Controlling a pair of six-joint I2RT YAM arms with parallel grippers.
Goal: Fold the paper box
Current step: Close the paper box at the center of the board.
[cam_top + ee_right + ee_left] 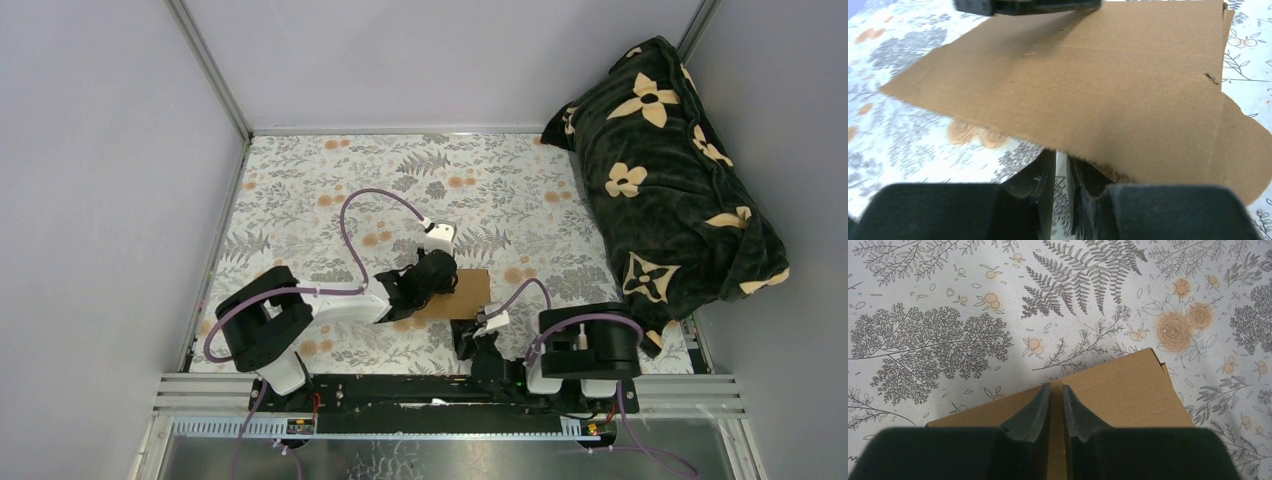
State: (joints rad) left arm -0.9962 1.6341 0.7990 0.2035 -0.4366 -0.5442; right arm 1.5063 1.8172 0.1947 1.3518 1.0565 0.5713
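We note right tool (1060, 153) slightly open at box (1088, 85) near edge, that edge raised off the surface (908, 125). Left tool (1056, 386) nearly closed, tips resting on box top.

Nothing can be read in any view: no words, labels, brand marks, numbers or signs. The paper box (1098, 75) shows only plain brown card on the faces in view. The tablecloth (300, 180) under the box carries printed ferns, trees and orange flowers but no lettering. The dark blanket (680, 170), well to the right of the box, bears only pale flower shapes.
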